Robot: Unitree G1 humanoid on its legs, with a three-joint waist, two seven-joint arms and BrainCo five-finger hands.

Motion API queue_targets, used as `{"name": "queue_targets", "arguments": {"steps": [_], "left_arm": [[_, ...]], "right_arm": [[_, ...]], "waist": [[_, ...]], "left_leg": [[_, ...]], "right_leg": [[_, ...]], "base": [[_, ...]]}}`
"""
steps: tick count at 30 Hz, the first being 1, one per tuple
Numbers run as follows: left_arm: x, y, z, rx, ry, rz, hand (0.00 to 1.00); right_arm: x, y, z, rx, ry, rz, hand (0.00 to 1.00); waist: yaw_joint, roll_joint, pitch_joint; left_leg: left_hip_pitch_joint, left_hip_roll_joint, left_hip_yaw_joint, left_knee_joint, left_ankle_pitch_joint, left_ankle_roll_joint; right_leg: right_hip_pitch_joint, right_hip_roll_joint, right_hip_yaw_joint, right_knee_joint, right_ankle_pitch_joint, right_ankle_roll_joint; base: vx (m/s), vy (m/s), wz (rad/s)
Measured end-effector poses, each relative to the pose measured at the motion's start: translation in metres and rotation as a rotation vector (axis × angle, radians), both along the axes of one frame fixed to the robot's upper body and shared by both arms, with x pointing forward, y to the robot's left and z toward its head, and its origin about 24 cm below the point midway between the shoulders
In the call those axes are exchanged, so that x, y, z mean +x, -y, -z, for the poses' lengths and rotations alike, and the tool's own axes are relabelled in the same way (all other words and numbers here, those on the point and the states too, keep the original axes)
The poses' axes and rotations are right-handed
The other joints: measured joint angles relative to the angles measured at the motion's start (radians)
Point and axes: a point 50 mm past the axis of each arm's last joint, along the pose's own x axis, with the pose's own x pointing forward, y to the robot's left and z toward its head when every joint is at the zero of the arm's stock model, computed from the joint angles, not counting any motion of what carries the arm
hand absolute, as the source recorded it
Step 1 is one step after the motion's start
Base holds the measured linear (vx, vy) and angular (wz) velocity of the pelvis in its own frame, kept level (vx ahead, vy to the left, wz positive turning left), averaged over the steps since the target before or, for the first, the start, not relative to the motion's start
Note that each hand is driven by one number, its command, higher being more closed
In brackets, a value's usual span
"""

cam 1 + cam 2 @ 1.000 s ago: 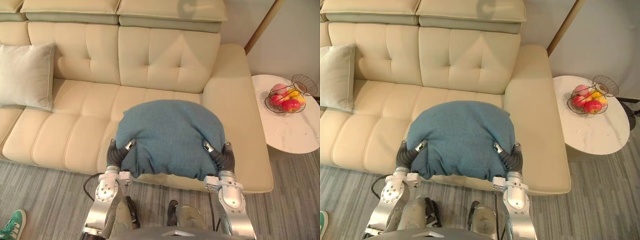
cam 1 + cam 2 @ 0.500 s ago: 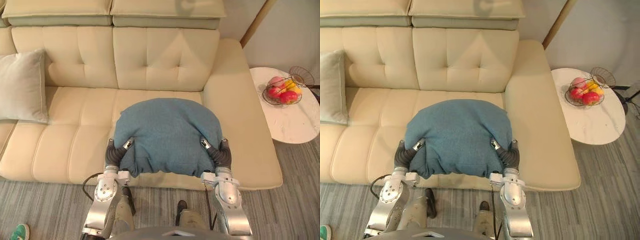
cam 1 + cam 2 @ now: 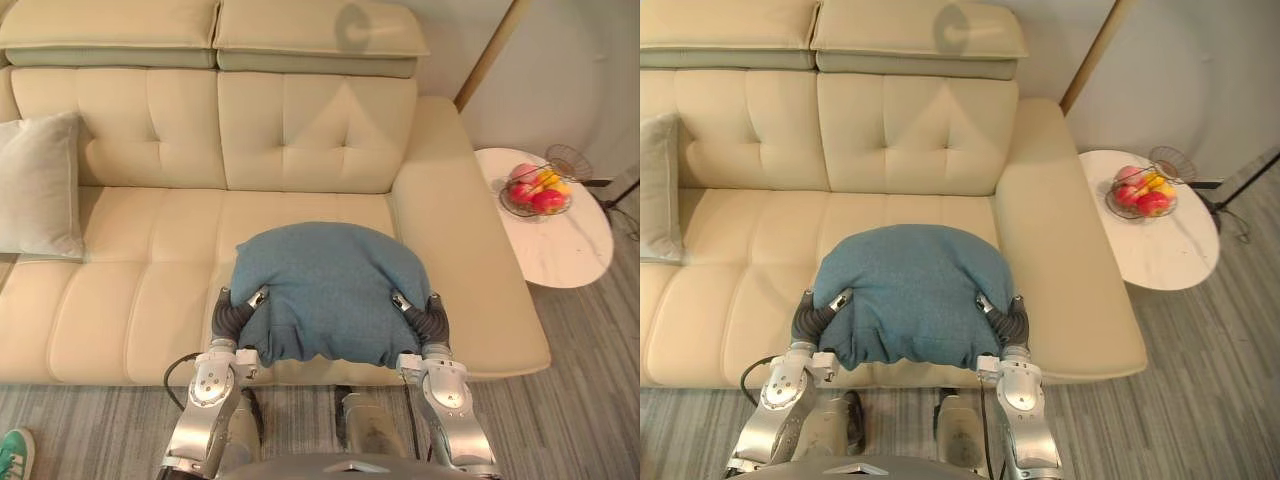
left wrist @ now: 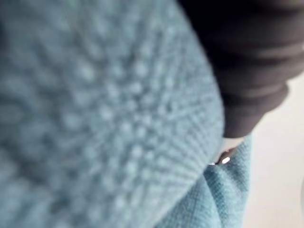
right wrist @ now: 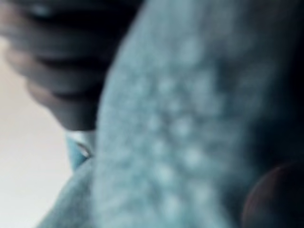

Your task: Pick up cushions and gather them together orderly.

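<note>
Cream leather sofa [image 3: 150, 260] spans most of the head views, on a grey striped floor [image 3: 590, 400]. I see the blue cushion [image 3: 330, 285] at lower centre of the frame, over the seat's front edge and overhanging it towards the robot. The left hand [image 3: 232, 315] clasps its left edge and the right hand [image 3: 430, 320] its right edge. Each thumb lies on top of the fabric, and the fingers seem tucked beneath, though I can't see them. Both wrist views have blue knit pressed close against the dark covers. A pale cushion [image 3: 40, 185] leans against the backrest at the left edge, well apart from the blue one. At right, a round white table [image 3: 570, 240] carries a wire fruit basket [image 3: 535, 195].
</note>
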Motion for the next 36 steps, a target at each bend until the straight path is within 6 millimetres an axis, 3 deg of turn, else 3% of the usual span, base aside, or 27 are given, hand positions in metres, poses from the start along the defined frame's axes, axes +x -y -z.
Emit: {"name": "queue_targets", "arguments": {"steps": [2, 6, 12, 17, 22, 27, 32, 35, 36], "left_arm": [[0.0, 0.001, -0.001, 0.007, 0.006, 0.001, 1.0], [0.002, 0.003, -0.006, 0.001, 0.028, 0.013, 1.0], [0.015, 0.003, -0.019, 0.044, 0.093, 0.007, 1.0], [0.042, 0.005, -0.052, 0.107, 0.239, -0.032, 1.0], [0.085, 0.008, -0.115, 0.145, 0.469, -0.14, 1.0], [0.117, 0.007, -0.207, 0.109, 0.746, -0.288, 1.0], [0.127, 0.01, -0.299, 0.117, 0.997, -0.358, 1.0], [0.124, 0.01, -0.337, 0.139, 1.093, -0.374, 1.0], [0.125, 0.011, -0.347, 0.141, 1.109, -0.377, 0.0]], "right_arm": [[0.0, 0.0, 0.0, 0.001, 0.0, -0.001, 1.0], [0.001, 0.004, -0.009, -0.001, 0.04, 0.012, 1.0], [0.012, 0.002, -0.022, 0.0, 0.101, 0.013, 1.0], [0.037, -0.005, -0.051, -0.008, 0.234, 0.031, 1.0], [0.072, -0.023, -0.108, 0.022, 0.471, 0.123, 1.0], [0.096, -0.046, -0.207, 0.014, 0.838, 0.242, 1.0], [0.098, -0.05, -0.281, 0.056, 1.074, 0.356, 1.0], [0.097, -0.046, -0.307, 0.094, 1.139, 0.402, 1.0], [0.099, -0.043, -0.314, 0.099, 1.147, 0.419, 0.0]], "waist": [[0.004, 0.016, -0.009], [0.006, 0.017, -0.012], [0.013, 0.017, -0.012], [0.019, 0.018, -0.012], [0.027, 0.019, -0.01], [0.03, 0.038, 0.015], [0.033, 0.051, 0.057], [0.038, 0.055, 0.095], [0.04, 0.057, 0.103]], "left_leg": [[-0.012, 0.014, -0.019, 0.017, 0.001, -0.007], [-0.001, 0.016, -0.033, -0.021, 0.009, -0.019], [-0.007, 0.006, -0.018, -0.088, 0.04, -0.015], [-0.076, -0.001, 0.006, -0.096, 0.064, -0.003], [-0.164, -0.008, 0.015, -0.088, 0.096, 0.009], [-0.26, -0.022, 0.002, -0.091, 0.144, 0.006], [-0.327, -0.046, -0.019, -0.182, 0.235, 0.004], [-0.352, -0.049, -0.022, -0.253, 0.29, 0.0], [-0.367, -0.051, -0.023, -0.284, 0.314, -0.002]], "right_leg": [[0.007, 0.014, -0.022, -0.002, 0.0, -0.001], [0.037, 0.02, -0.047, -0.048, 0.006, -0.01], [0.037, 0.017, -0.033, -0.145, 0.063, -0.015], [-0.04, 0.013, -0.012, -0.165, 0.103, -0.011], [-0.145, 0.001, 0.002, -0.131, 0.122, -0.004], [-0.257, -0.006, 0.001, -0.08, 0.131, 0.002], [-0.358, -0.019, -0.015, -0.062, 0.149, -0.002], [-0.407, -0.02, -0.02, -0.072, 0.168, -0.007], [-0.434, -0.019, -0.022, -0.071, 0.172, -0.009]], "base": [[0.14, -0.081, 0.17], [0.09, -0.036, 0.14], [0.02, 0.035, -0.07], [-0.05, 0.038, -0.11], [-0.11, 0.018, -0.03], [-0.14, -0.019, 0.11], [-0.11, -0.058, 0.2], [-0.06, -0.05, 0.09], [-0.03, -0.049, 0.11]]}}
